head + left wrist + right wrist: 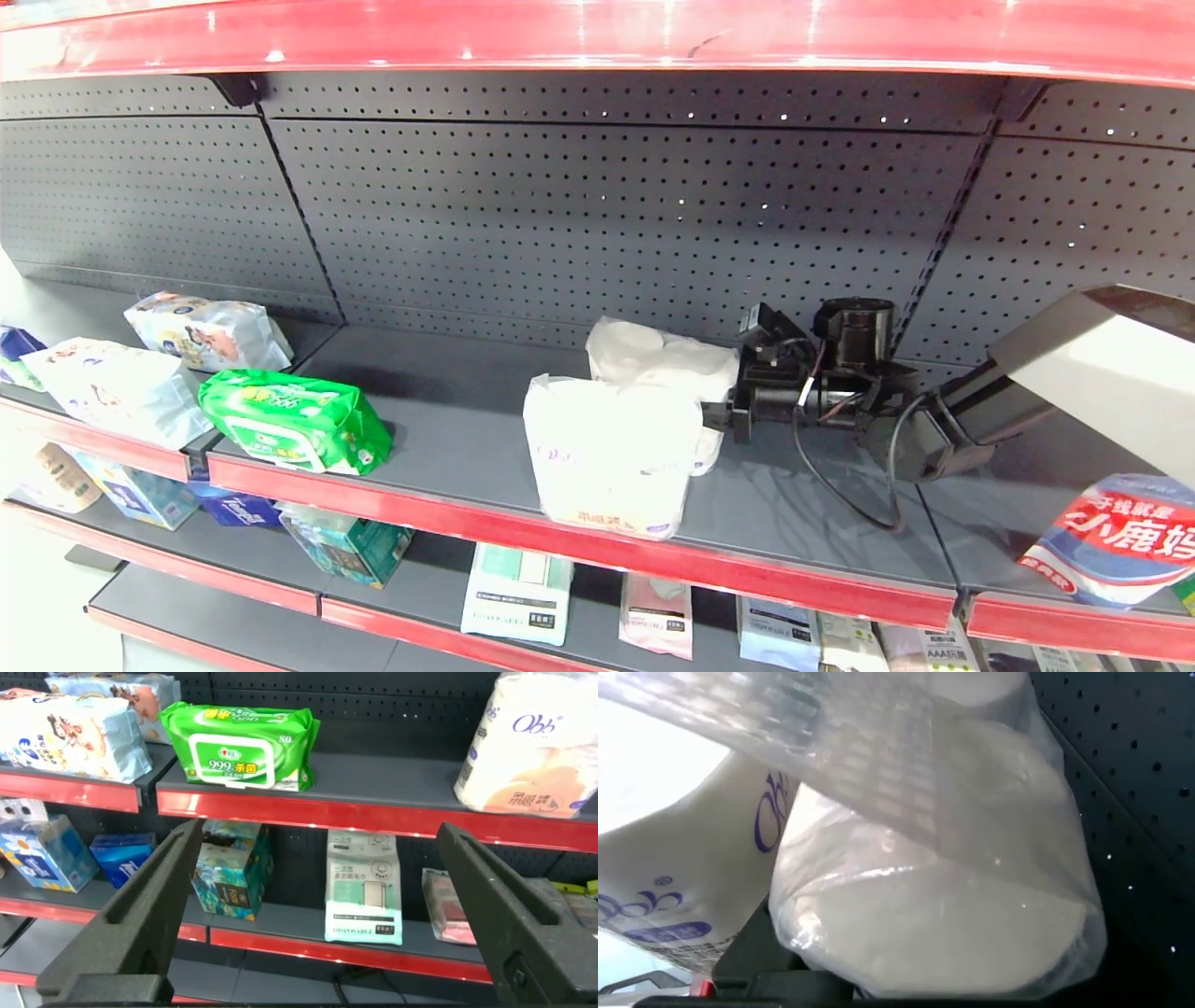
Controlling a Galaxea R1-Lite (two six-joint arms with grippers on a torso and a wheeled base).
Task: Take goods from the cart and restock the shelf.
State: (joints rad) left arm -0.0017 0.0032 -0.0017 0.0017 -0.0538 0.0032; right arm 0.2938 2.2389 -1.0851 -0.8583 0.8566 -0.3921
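- Two tissue packs stand mid-shelf: the front pack at the red edge, the rear pack touching it from behind.
- The right gripper clasps the rear pack, which rests on the shelf.
- The left gripper hangs before the lower shelves, jaws wide, empty.
- Restocking looks partly done; letting go and more loads seem left.

Shelf open, front edge to back panel, between green wipes pack and white tissue pack; roll pack, right arm block rightward.
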